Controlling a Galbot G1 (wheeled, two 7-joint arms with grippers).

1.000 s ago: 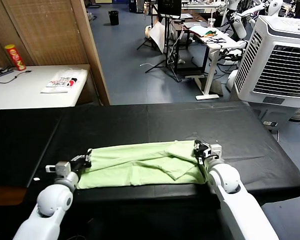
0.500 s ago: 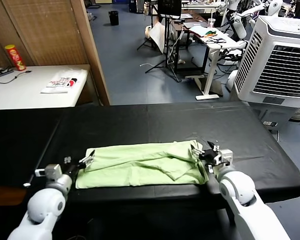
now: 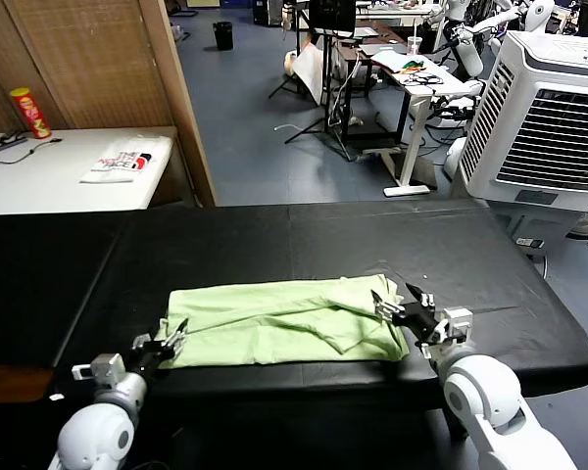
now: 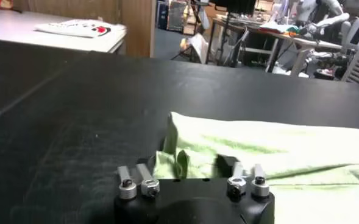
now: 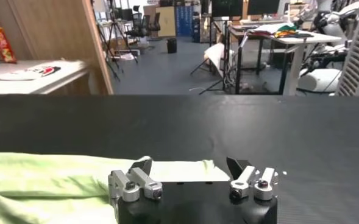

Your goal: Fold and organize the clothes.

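The T-shirt (image 3: 279, 321) lies long-axis across the worktop (image 3: 304, 245), between the left gripper (image 3: 170, 341) and right gripper (image 3: 390, 305), each at an end, fingers apart.

Pale light-green T-shirt (image 3: 284, 321), plain on its visible side, on a black table cover (image 3: 304, 240), white folded item with red and black print (image 3: 118, 163), red and yellow canister (image 3: 29, 112), white fan unit (image 3: 544, 117)

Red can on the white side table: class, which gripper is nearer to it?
Left. The left gripper sits at the shirt's left end, the can's side; the right gripper is at the shirt's far end.
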